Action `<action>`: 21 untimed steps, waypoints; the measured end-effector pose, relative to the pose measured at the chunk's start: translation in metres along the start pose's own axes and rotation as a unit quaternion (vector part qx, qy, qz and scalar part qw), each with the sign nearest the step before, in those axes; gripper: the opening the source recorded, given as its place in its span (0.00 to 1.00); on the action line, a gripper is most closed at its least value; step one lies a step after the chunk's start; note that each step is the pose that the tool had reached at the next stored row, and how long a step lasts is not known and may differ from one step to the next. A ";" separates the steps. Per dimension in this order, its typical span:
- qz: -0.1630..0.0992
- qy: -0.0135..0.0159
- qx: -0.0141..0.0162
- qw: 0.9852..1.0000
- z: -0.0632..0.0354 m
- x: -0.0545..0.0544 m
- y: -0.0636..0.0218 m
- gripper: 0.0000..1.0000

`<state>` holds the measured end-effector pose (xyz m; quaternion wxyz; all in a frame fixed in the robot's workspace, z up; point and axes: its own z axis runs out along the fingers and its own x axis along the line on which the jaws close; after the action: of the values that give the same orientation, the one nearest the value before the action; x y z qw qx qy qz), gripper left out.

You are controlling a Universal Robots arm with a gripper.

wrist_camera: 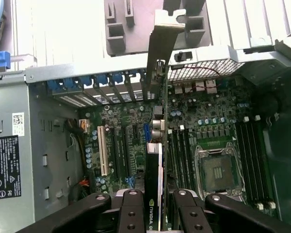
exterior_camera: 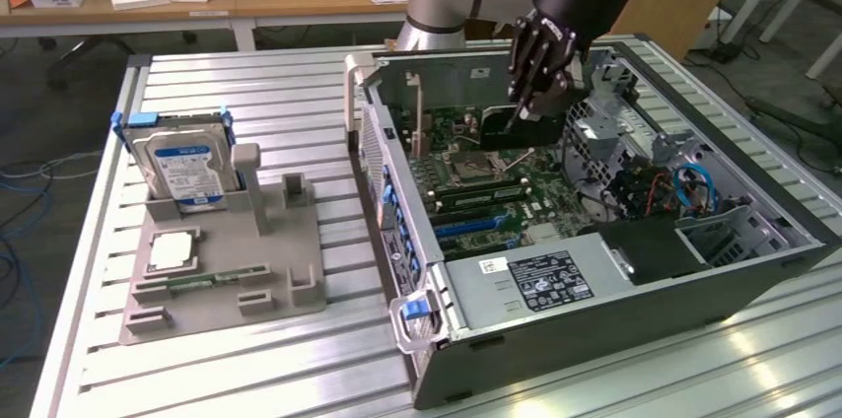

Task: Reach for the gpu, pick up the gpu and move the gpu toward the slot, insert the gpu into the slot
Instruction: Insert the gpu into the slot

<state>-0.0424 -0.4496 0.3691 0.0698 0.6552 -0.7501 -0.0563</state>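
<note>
Jaws are clamped on the thin dark rectangular gpu card (wrist_camera: 155, 167), which is held edge-on inside the open grey metal computer case (exterior_camera: 618, 319), above the green motherboard (exterior_camera: 526, 186). Pickup is judged done. Its silvery bracket (wrist_camera: 161, 53) stands proud of the case wall, so insertion is judged unfinished.

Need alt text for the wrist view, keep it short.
The tool grips the gpu edge-on over the motherboard inside the open PC case, with its metal bracket toward the case's rear wall. A bare CPU socket lies beside the card.
</note>
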 end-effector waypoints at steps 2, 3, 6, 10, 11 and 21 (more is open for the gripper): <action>0.000 0.000 -0.003 1.000 0.0027 0.002 -0.0014 0.27; -0.001 0.000 -0.008 1.000 0.0030 0.002 -0.0024 0.27; -0.002 -0.005 -0.026 1.000 0.0031 0.002 -0.0080 0.27; -0.002 -0.003 -0.037 0.999 0.0029 0.000 -0.0206 0.27; -0.002 -0.003 -0.037 0.999 0.0030 0.001 -0.0223 0.27; -0.039 0.005 -0.037 0.999 0.0191 0.003 -0.0279 0.27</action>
<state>-0.0190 -0.4562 0.3455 0.0957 0.6811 -0.7211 -0.0838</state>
